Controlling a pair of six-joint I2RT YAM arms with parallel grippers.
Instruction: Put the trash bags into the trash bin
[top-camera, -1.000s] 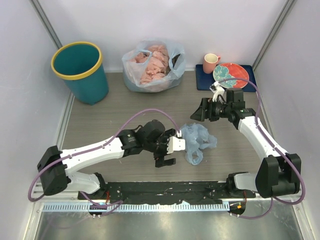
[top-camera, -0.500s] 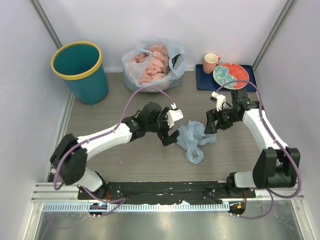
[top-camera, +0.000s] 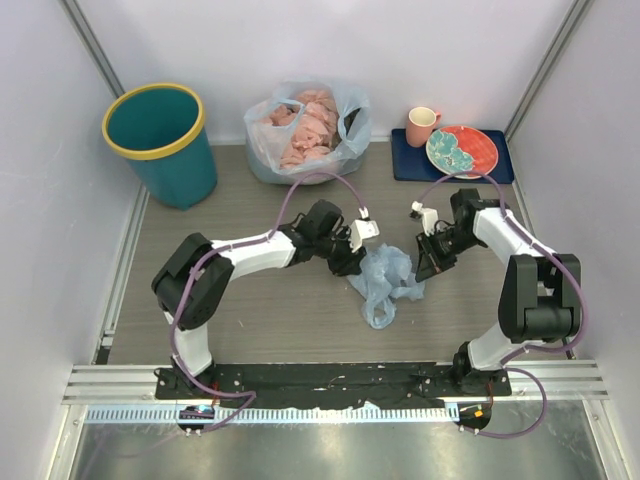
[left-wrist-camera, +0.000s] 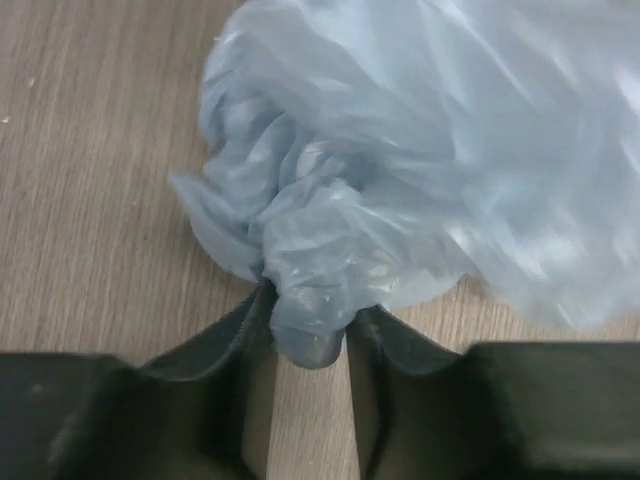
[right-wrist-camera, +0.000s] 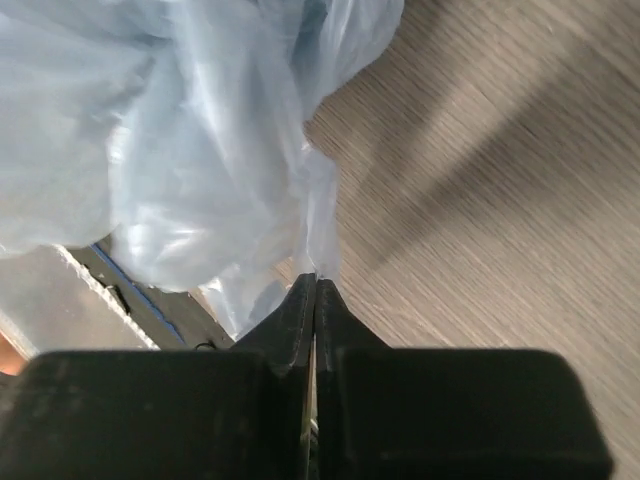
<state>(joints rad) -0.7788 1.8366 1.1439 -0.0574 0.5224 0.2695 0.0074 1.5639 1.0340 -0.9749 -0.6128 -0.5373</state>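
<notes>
Left gripper (top-camera: 353, 265): clamped on the trash bag (top-camera: 385, 282). In the left wrist view a bunched knot of light-blue film is jammed in the narrow gap between my fingers (left-wrist-camera: 215, 350), and its tip pokes out toward the camera. The grip sits on the bag's upper-left side.

Right gripper (top-camera: 427, 270): also clenched. In the right wrist view the two fingertips (right-wrist-camera: 300, 310) are pressed flat together with a thin edge of film pinched between them. The rest of the film balloons out to the left of the jaws. The grip is at the bag's right edge.

The bag is crumpled mid-table between my two grippers, and one lobe trails toward the near edge. The left wrist view shows the film down on the wood-grain table (top-camera: 250, 310). On the right side I can't tell whether it's touching the surface or held just off it.

The trash bin (top-camera: 185, 175) is teal with a yellow rim and stands upright in the far-left corner, well apart from the bag. No part of the bag is in it.

A clear bag of pink lumps (top-camera: 305, 130) sits at back centre, between the bin and a pink mug (top-camera: 421, 125). The mug is just beside a red-and-teal plate (top-camera: 462, 150), and both are on a dark-blue mat (top-camera: 403, 162) at far right.
</notes>
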